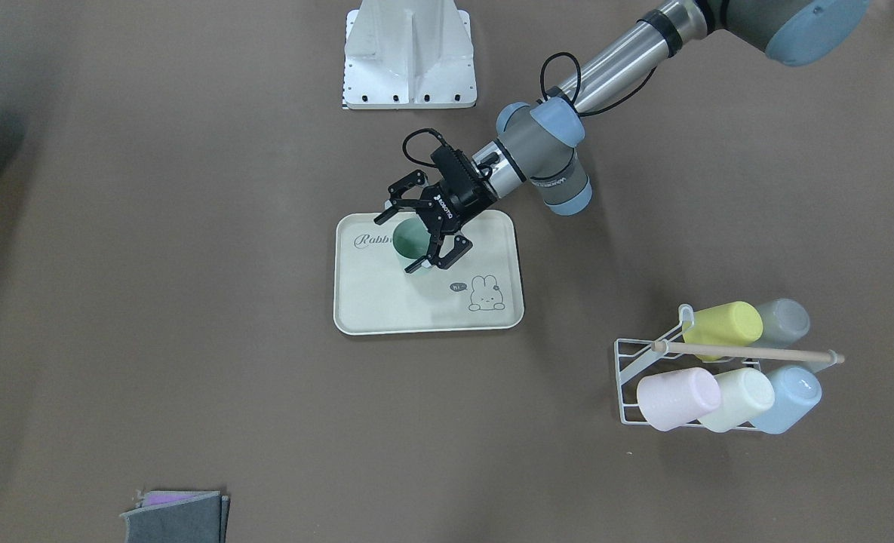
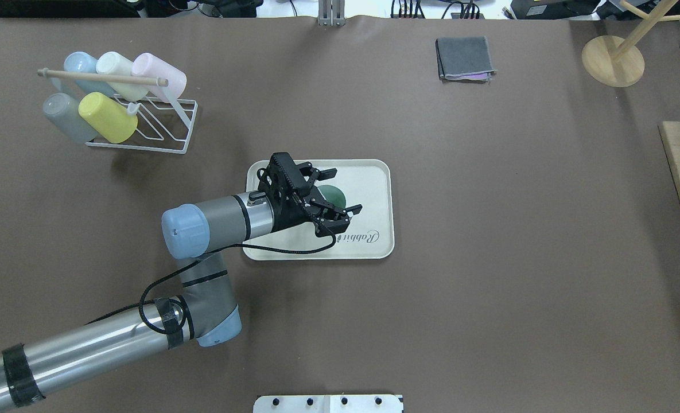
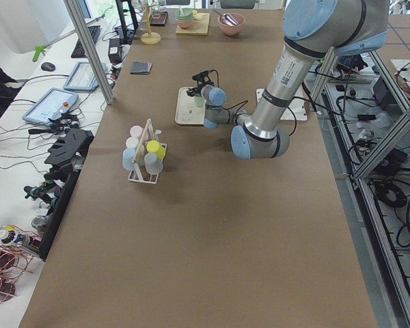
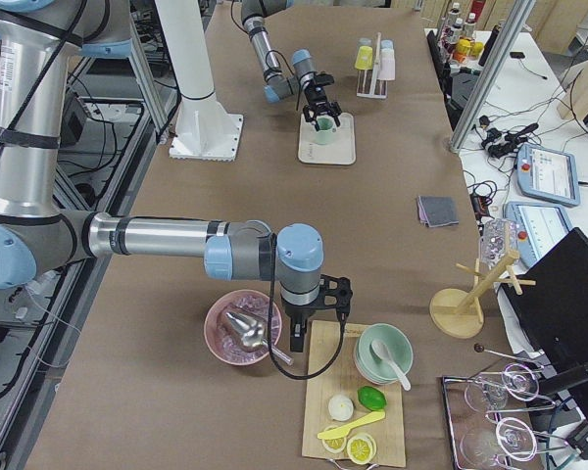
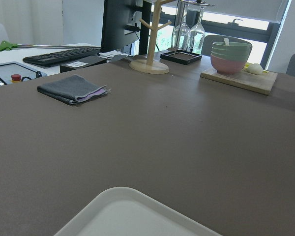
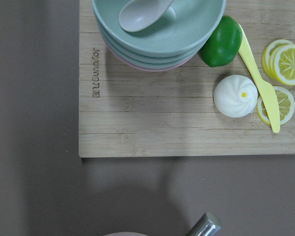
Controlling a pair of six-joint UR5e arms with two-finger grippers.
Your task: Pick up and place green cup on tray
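green cup [image 1: 409, 240]: upright on tray, just above frame centre, by the "Rabbit" script
tray [image 1: 416, 302]: flat on counter, frame centre
left gripper [image 1: 400, 243]: jaws wide, straddling cup; contact unclear
right gripper [image 4: 309, 318]: over cutting board [image 4: 358, 411], well apart; jaws open
risk: when the gripper lifts away, a finger could clip the rim and tip the cup

One tray [image 1: 386, 302] — six cups [image 1: 406, 240]
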